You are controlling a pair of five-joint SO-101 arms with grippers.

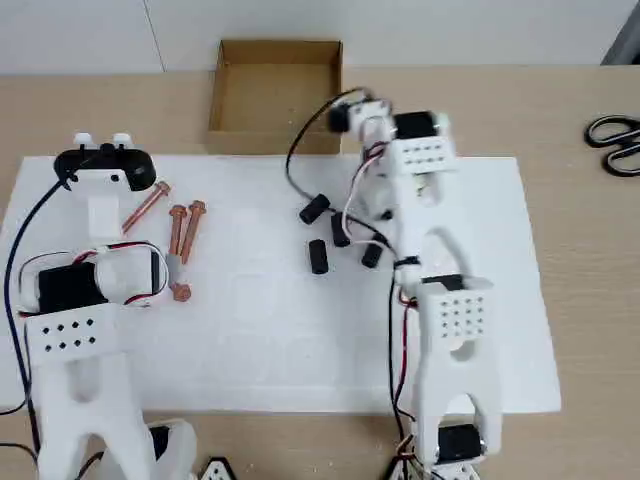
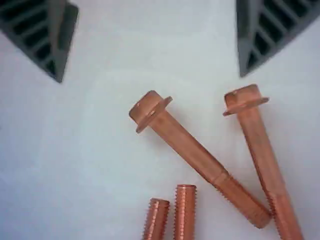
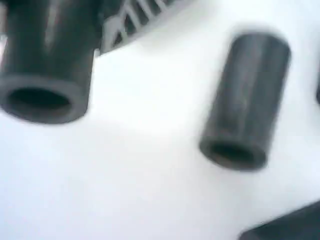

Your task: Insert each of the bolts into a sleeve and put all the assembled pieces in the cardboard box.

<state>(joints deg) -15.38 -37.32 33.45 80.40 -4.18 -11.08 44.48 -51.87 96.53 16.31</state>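
Four copper-coloured flanged bolts (image 1: pixel 177 228) lay loose on the left part of the white foam sheet (image 1: pixel 260 340). Four black sleeves (image 1: pixel 318 256) lay near its middle, well apart from the bolts. The cardboard box (image 1: pixel 226 98) stood on the worktop (image 1: pixel 560 100) just beyond the sheet's far edge, with nothing seen in it.

The left tool (image 2: pixel 150 75) hung over the bolts with its jaws spread wide, touching none. The right tool (image 3: pixel 107 35) held one sleeve (image 3: pixel 45 65).

The bolts were judged rigid, light and apt to roll. The best hold was probably across the plain shank below the flange (image 2: pixel 150 111), leaving the threaded end free. The sleeves looked like stiff, light tubes, best taken around the outer wall with the bore left clear.
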